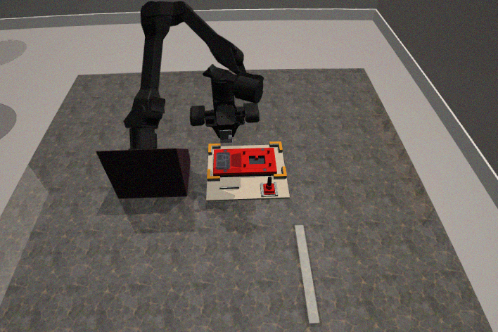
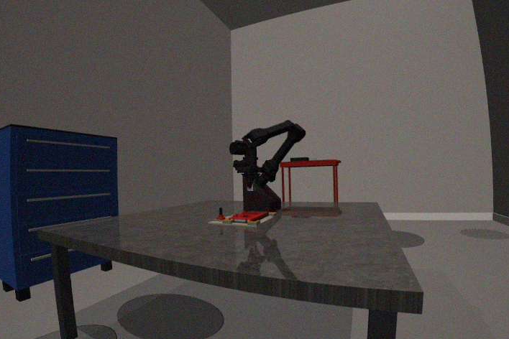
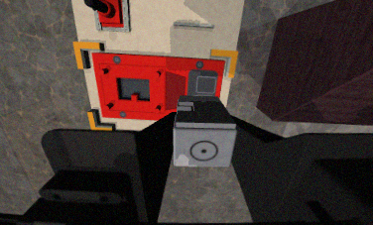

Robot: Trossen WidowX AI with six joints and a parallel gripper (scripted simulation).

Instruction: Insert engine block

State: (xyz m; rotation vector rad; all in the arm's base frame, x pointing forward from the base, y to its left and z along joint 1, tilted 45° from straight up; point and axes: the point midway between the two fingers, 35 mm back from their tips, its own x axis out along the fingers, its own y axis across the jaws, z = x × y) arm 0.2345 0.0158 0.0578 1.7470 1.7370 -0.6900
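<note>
The table (image 1: pixel 375 195) spreads out beneath the gripper (image 1: pixel 225 135), which hangs in the air, pointing down. Below and just ahead of it lies the pale board (image 3: pixel 149 33), with the red car body (image 3: pixel 159 85) framed by orange corner brackets (image 3: pixel 81 53). The opening (image 3: pixel 133 88) in the car body sits ahead and to the left of the gripper in the wrist view, well short of lined up; a small rib pokes into it from its near edge. Beyond the car body, at the far corner of the board, a small red stand with a black lever (image 3: pixel 106 8) stands apart from everything.

The gripper is clenched on the engine block (image 3: pixel 204 140), a grey cube with a ring mark on the face toward the camera and a stepped notch on its far top edge. It is held above the board, touching nothing else.

The block looks rigid and light, with flat smooth sides. That suits a pinch on two opposite faces, as now, but smooth faces could slide if the block catches the rim of the opening. The fit looks snug, so squaring it up before lowering matters; a tilted block would likely jam. Which way the slot faces relative to the rib cannot be settled from here.
</note>
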